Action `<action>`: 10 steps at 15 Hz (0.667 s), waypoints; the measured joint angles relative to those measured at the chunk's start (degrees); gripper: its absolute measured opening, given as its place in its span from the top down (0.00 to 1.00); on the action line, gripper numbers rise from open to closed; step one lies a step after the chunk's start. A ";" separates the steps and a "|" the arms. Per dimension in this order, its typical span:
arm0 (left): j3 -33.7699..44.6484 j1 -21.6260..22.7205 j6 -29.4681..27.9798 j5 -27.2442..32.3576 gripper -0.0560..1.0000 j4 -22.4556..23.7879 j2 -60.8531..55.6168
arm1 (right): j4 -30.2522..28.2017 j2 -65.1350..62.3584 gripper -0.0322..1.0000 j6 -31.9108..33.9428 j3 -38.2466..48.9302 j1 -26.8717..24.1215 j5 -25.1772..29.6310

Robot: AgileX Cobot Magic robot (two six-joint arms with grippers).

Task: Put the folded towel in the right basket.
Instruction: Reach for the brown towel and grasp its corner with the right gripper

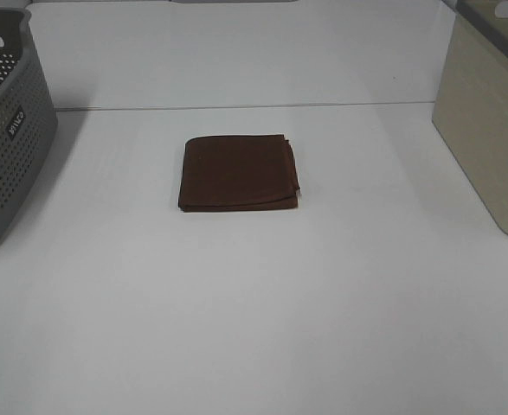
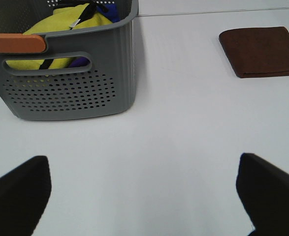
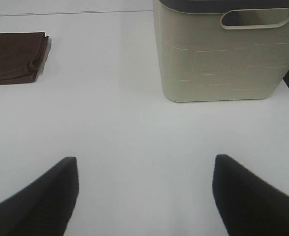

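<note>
Exterior high view: grey basket (image 1: 3, 147) cut by left edge, beige basket (image 1: 487, 138) by right edge, its interior partly seen; grey basket's label (image 1: 16, 122) illegible.

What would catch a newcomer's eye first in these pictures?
The dark brown folded towel stands out, lying flat and alone in the middle of the white table. A grey perforated basket sits at the left edge with a yellow item inside. A beige basket stands at the right edge.
</note>
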 joint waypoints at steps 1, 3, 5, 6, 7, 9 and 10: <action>0.00 0.00 0.00 0.00 0.03 0.00 0.00 | 0.00 0.00 0.27 0.00 0.00 0.00 0.00; 0.00 0.00 0.00 0.00 0.03 0.00 0.00 | 0.00 0.00 0.27 0.00 0.00 0.00 0.00; 0.00 0.00 0.00 0.00 0.03 0.00 0.00 | 0.00 0.00 0.27 0.00 0.00 0.00 0.00; 0.00 0.00 0.00 0.00 0.03 0.00 0.00 | 0.00 0.00 0.27 0.00 0.00 0.00 0.00; 0.00 0.00 0.00 0.00 0.03 0.00 0.00 | 0.00 0.00 0.27 0.00 0.00 0.00 0.00; 0.00 0.00 0.00 0.00 0.03 0.00 0.00 | 0.00 0.00 0.27 0.00 0.00 0.00 0.00; 0.00 0.00 0.00 0.00 0.03 0.00 0.00 | 0.00 0.00 0.27 0.00 0.00 0.00 0.00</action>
